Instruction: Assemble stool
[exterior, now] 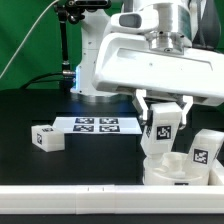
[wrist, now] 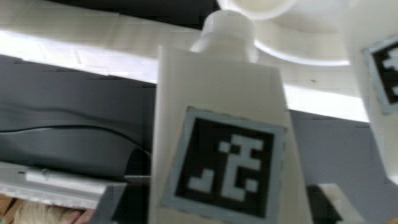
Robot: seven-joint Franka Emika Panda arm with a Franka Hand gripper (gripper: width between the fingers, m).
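My gripper (exterior: pixel 163 112) is shut on a white stool leg (exterior: pixel 162 128), holding it upright with its square tag facing the camera. The leg hangs just above the round white seat (exterior: pixel 172 168) at the exterior view's right. In the wrist view the held leg (wrist: pixel 226 140) fills the middle between my two fingers (wrist: pixel 111 196), and its narrow end points at the seat (wrist: pixel 317 42). A second leg (exterior: pixel 204 150) stands on the seat's right side, and its tag shows in the wrist view too (wrist: pixel 382 70). Another loose leg (exterior: pixel 45 137) lies on the table at the left.
The marker board (exterior: pixel 95 124) lies flat on the black table behind the loose leg. A long white bar (exterior: pixel 90 197) runs along the front edge. The arm's white base (exterior: pixel 95 70) stands at the back, with a green backdrop behind it.
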